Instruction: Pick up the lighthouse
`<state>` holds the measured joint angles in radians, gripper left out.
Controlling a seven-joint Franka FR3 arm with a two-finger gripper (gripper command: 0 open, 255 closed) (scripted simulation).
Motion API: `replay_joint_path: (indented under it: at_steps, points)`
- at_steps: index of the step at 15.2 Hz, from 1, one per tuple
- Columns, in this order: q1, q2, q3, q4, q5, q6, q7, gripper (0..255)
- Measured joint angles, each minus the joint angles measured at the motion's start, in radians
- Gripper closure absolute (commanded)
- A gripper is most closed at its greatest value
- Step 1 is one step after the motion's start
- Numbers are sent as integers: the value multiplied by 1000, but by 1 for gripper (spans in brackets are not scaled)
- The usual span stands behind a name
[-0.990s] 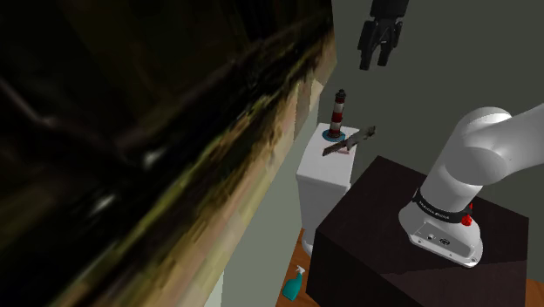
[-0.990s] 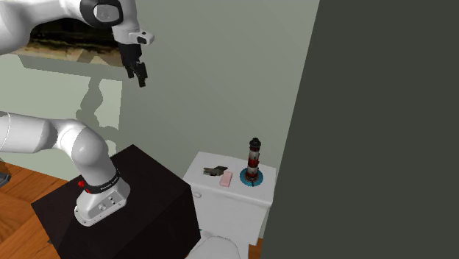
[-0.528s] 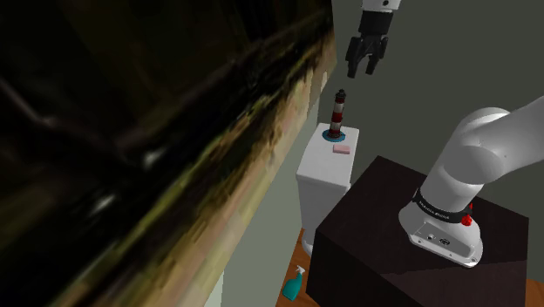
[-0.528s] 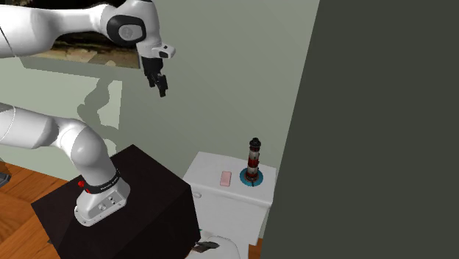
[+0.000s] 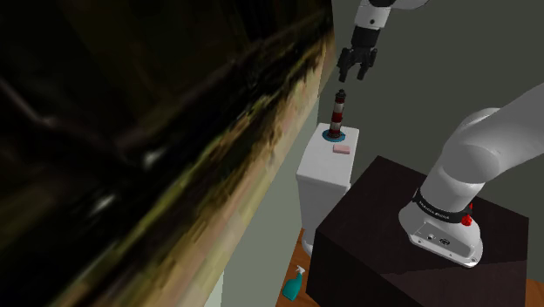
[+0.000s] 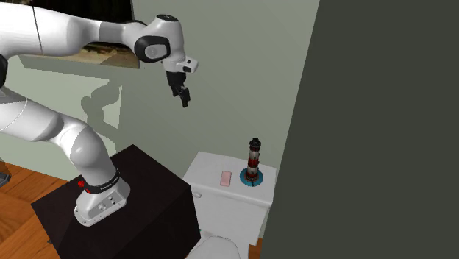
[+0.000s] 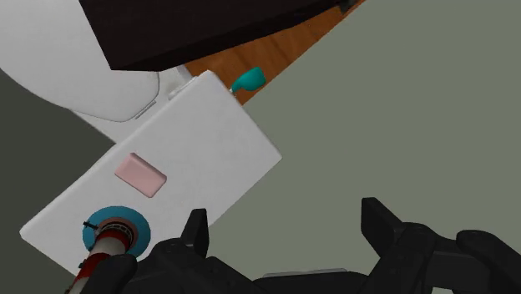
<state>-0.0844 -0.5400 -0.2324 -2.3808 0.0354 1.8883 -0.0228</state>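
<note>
The lighthouse [image 5: 338, 112] is a small red-and-white striped tower with a dark top on a blue round base. It stands upright at the far end of the white toilet tank lid [image 5: 321, 171]. In the second exterior view the lighthouse [image 6: 254, 160] stands by the dark wall. My gripper [image 5: 352, 75] hangs open just above and slightly to the shoulder view's right of its top. From the second exterior view my gripper [image 6: 183, 99] is well above the tank and left of the tower. In the wrist view the lighthouse [image 7: 104, 249] sits beside one finger, outside my open gripper [image 7: 286, 222].
A pink soap bar [image 5: 343, 149] lies on the tank lid near the lighthouse. The dark stand [image 5: 384, 218] adjoins the toilet. A teal spray bottle [image 5: 294, 283] stands on the wooden floor. A large framed picture [image 5: 131, 131] looms at the shoulder view's left. A dark wall [image 6: 368, 125] stands close beside the lighthouse.
My gripper has swung down and across towards the lighthouse, still open. A grey object that lay on the tank lid one second ago is gone from it.
</note>
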Motion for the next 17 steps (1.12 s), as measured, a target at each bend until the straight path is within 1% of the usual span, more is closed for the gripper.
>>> replay_joint_path:
  at_steps: [5, 9, 12, 17]
  points:
    - [-15, 141, -69, 36, 21, 134, -50, 0]
    - [-23, 256, -125, 77, 60, 226, -102, 0]
    - [-23, 369, -166, 128, 117, 295, -152, 0]
    - [-42, 538, -218, 231, 233, 361, -243, 0]
